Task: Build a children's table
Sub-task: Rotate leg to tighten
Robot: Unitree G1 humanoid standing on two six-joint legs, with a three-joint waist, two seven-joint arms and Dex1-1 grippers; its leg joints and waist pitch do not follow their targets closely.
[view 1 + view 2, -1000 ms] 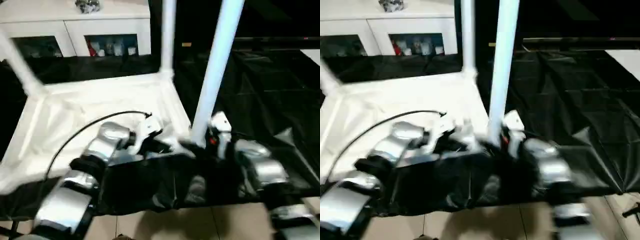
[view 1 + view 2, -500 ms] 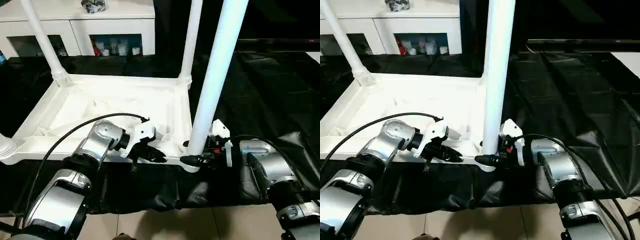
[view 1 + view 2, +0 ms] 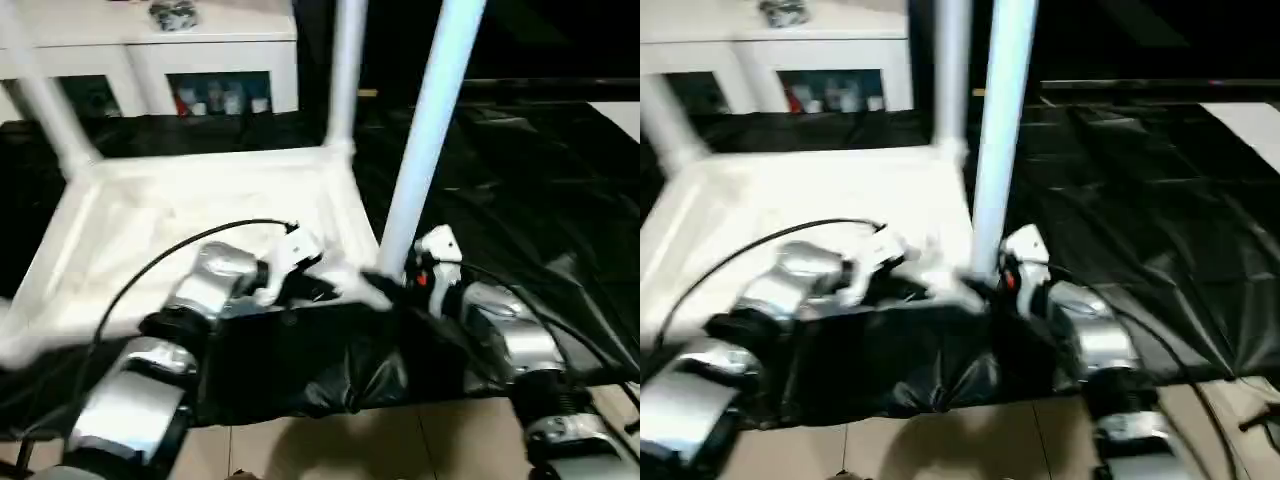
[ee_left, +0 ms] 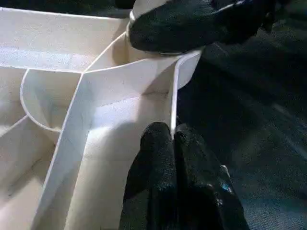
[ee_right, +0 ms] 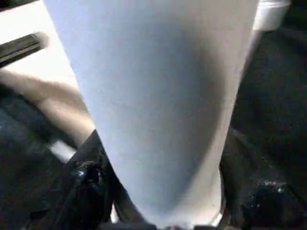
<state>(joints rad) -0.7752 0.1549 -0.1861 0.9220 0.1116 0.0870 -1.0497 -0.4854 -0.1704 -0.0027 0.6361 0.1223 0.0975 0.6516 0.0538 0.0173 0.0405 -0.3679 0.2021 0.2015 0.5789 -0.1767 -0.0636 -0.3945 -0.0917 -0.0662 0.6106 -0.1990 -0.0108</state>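
The left tool [image 4: 171, 143] is pinched shut on the thin rim wall of the upturned tabletop [image 3: 150, 215], close to its near right corner socket [image 4: 158, 62]. The right tool [image 3: 385, 285] grips the bottom of the near leg [image 3: 425, 130], which stands upright in that socket. Three more legs [image 3: 345, 70] rise from the other corners. The tabletop lies on black sheeting [image 3: 520, 190], with a white cabinet [image 3: 215, 60] behind it.

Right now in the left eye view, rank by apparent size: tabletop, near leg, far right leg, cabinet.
1. tabletop
2. cabinet, cut off by the frame
3. near leg, enlarged by closeness
4. far right leg
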